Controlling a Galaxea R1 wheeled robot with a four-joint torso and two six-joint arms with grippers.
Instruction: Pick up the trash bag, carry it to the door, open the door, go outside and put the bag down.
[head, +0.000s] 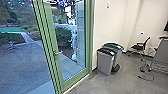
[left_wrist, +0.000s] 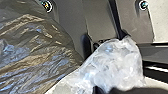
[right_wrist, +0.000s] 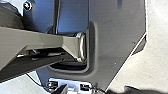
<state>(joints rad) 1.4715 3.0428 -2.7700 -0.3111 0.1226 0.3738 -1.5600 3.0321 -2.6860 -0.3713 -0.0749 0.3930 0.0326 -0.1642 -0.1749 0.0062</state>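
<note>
Near door (head: 51, 27): carrying step likely in hand. Left pincer (left_wrist: 113, 86) pinches trash bag (left_wrist: 32, 55); right pincer (right_wrist: 95, 89): cannot tell. Next move probably calls for reach to handle (head: 58, 53).

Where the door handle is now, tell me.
In the head view, left of centre, the door handle is on the green door's left upright, the bins farther right.

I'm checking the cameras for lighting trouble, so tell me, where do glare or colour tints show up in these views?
Head view: the paved yard looks bluish, the indoor wall warmer, with bright coloured patches high in the glass door. Left wrist view: tan and bluish highlights streak the creased trash bag. Right wrist view: blue sheen on part of the robot's dark plate.
</note>
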